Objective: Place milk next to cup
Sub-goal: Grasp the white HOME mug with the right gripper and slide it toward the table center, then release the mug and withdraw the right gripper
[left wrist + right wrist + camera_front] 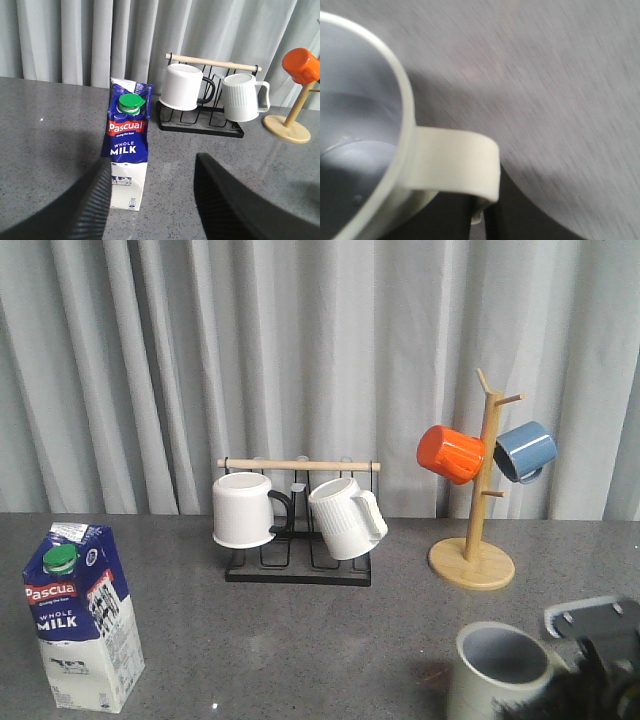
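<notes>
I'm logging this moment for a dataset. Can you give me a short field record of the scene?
milk: upright on the table's left, untouched
cup: upright on the right, far from the milk
left pincer: open, well away from the milk
right pincer: at the cup's handle; grip unclear
table: grey, speckled

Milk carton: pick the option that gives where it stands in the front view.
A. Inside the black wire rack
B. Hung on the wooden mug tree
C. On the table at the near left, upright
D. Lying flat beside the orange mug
C: the milk carton stands upright on the grey table at the near left, far from the cup at the near right.
</notes>
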Robot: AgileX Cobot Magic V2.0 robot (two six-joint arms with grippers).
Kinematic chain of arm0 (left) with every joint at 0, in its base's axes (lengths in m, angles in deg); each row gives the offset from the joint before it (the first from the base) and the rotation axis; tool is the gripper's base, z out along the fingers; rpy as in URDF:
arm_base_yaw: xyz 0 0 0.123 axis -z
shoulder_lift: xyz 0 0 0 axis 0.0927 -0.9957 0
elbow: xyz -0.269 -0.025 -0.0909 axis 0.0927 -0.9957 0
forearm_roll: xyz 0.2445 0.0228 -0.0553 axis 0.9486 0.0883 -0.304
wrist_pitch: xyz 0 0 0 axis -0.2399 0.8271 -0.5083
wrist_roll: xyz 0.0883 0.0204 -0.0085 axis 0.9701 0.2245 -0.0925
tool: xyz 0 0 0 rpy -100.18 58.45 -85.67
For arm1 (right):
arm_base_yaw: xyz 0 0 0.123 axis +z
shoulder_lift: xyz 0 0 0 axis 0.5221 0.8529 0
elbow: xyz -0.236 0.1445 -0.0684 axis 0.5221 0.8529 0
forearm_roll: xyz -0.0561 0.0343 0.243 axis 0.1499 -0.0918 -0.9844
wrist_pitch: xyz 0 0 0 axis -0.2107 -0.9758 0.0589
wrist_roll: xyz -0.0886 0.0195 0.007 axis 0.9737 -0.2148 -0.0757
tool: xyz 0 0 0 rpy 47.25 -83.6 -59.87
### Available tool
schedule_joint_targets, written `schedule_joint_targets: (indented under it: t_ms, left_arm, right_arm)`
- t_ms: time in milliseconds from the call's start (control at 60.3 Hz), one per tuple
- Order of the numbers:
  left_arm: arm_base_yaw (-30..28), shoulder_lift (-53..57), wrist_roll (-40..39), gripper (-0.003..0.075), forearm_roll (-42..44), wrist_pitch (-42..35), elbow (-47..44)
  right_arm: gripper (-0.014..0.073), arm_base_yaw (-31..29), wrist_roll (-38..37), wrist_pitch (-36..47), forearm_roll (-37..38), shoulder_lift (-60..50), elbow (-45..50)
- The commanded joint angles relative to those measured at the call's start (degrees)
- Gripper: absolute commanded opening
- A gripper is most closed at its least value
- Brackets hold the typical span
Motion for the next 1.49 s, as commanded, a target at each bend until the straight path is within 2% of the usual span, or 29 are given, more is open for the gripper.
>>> schedule_joint_targets:
  t_ms: [0, 100, 232, 365, 514, 713, 829, 995, 1078, 1327, 1476]
  left_arm:
    - [0.0, -0.6, 0.0, 0.0373, -0.6, -3.9, 2.0]
    - [0.0, -0.6, 0.0, 0.0373, -0.6, -3.9, 2.0]
    - [0.0, -0.6, -0.1, 0.0373, -0.6, -3.9, 2.0]
    - [0.0, -0.6, -0.1, 0.0373, -0.7, -3.7, 2.0]
    - [0.0, -0.6, -0.1, 0.0373, -0.7, -3.7, 2.0]
    - [0.0, -0.6, -0.1, 0.0373, -0.7, -3.7, 2.0]
    - [0.0, -0.6, -0.1, 0.0373, -0.7, -3.7, 2.0]
    - [0.0, -0.6, -0.1, 0.0373, -0.7, -3.6, 2.0]
    - [0.0, -0.6, -0.1, 0.0373, -0.7, -3.6, 2.0]
    - [0.0, -0.6, -0.1, 0.0373, -0.7, -3.1, 2.0]
    - [0.0, -0.6, -0.1, 0.0373, -0.7, -2.8, 2.0]
  right_arm:
    - [-0.0005, 3.8, -0.1, 1.5, -1.3, -1.2, -7.3]
    - [-0.0004, 7.7, -0.1, -0.5, -3.8, 2.2, -12.9]
    - [-0.0004, 10.0, -0.1, -2.9, -5.6, 9.3, -18.4]
    - [0.0, 11.7, -0.1, -3.8, -5.9, 14.8, -21.2]
    - [0.0022, 12.6, -0.1, -5.5, -5.7, 16.2, -21.7]
    - [0.012, 12.6, 0.0, -8.8, -5.7, 16.2, -21.7]
    - [0.0216, 12.6, 0.0, -11.2, -5.8, 16.2, -22.2]
    - [0.0349, 12.5, 0.1, -15.6, -5.6, 14.3, -23.2]
    - [0.0383, 12.5, 0.1, -17.1, -5.5, 12.8, -23.2]
    - [0.0379, 12.6, 0.2, -29.0, -4.1, 6.4, -22.9]
    - [0.0338, 12.6, 1.6, -33.8, -5.0, -2.8, -19.6]
